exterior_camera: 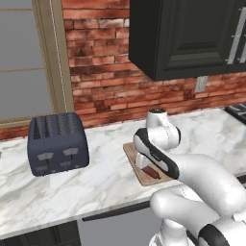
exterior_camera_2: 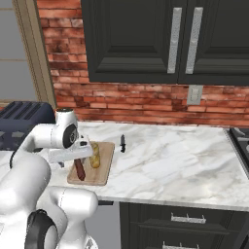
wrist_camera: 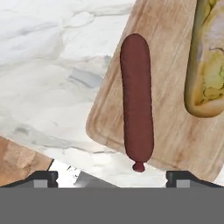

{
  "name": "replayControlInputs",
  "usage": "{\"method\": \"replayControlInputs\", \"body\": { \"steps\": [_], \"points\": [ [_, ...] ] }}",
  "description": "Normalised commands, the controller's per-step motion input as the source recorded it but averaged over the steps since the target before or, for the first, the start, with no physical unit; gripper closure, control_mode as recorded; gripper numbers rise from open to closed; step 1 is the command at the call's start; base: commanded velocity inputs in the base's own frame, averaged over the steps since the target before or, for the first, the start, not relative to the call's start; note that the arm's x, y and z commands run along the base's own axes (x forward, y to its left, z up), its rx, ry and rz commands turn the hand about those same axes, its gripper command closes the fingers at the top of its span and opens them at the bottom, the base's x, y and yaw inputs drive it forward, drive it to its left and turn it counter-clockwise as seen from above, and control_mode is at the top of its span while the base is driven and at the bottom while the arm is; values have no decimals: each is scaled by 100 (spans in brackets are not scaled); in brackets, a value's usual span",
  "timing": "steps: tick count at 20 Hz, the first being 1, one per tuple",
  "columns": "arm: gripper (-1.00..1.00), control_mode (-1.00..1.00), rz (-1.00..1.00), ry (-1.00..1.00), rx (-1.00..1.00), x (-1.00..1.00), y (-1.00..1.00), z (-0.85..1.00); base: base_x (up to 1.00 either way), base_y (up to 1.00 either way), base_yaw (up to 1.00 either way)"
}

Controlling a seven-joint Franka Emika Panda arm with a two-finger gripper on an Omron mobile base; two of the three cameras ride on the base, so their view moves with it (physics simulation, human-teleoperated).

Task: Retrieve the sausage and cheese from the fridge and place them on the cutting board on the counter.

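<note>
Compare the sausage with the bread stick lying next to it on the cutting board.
Colour: the sausage is dark red-brown and smooth; the bread stick is yellow-tan and mottled.
Width: the sausage is slimmer, the bread stick thicker.
Position: the sausage lies near the cutting board's edge, its knotted tip poking past it; the bread stick lies further in.
Both lie flat on the board, roughly parallel and apart.

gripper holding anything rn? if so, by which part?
Nothing held. The gripper is open above the cutting board, fingertips spread wide; the sausage lies flat on the board, clear of both tips.
</note>
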Motion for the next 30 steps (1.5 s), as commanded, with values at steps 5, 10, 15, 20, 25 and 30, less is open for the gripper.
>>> {"method": "replayControlInputs", "body": {
  "steps": [5, 10, 15, 20, 25, 30],
  "points": [
    [-100, -100, 0, -1, 0, -91, 0, 68, 0, 0, 0],
    [-100, -100, -1, -11, 0, -99, 0, 33, 0, 0, 0],
    [-100, -100, 0, -12, 0, -72, 0, 48, 0, 0, 0],
    [-100, -100, -1, -10, 0, -65, 0, 40, 0, 0, 0],
    [-100, -100, 0, -1, 0, -7, 0, 1, 0, 0, 0],
    [-100, -100, 0, 0, 0, 0, 0, 0, 0, 0, 0]
  ]
}}
